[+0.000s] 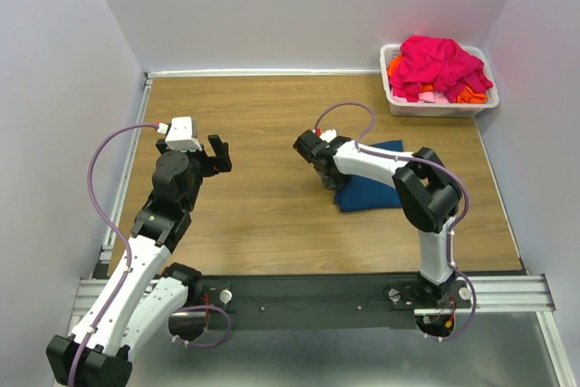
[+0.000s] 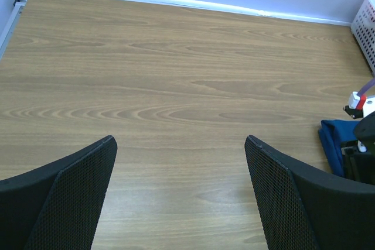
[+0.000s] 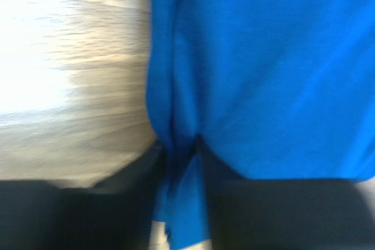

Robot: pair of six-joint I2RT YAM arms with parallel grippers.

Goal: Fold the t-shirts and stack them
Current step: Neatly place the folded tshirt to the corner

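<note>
A folded dark blue t-shirt (image 1: 372, 189) lies on the wooden table right of centre, and its edge shows in the left wrist view (image 2: 333, 139). My right gripper (image 1: 328, 177) is down at the shirt's left edge. In the right wrist view, which is blurred, the right gripper (image 3: 179, 156) is shut on a fold of the blue cloth (image 3: 263, 57). My left gripper (image 1: 216, 153) hovers over bare wood at the left, well apart from the shirt. The left gripper (image 2: 180, 144) is open with nothing between its fingers. Magenta-pink t-shirts (image 1: 439, 61) and orange ones (image 1: 471, 92) are heaped in the basket.
The white plastic basket (image 1: 435, 108) stands in the back right corner against the walls. Pale walls close the table at the back and both sides. A metal rail (image 1: 317, 292) carrying both arm bases runs along the near edge.
</note>
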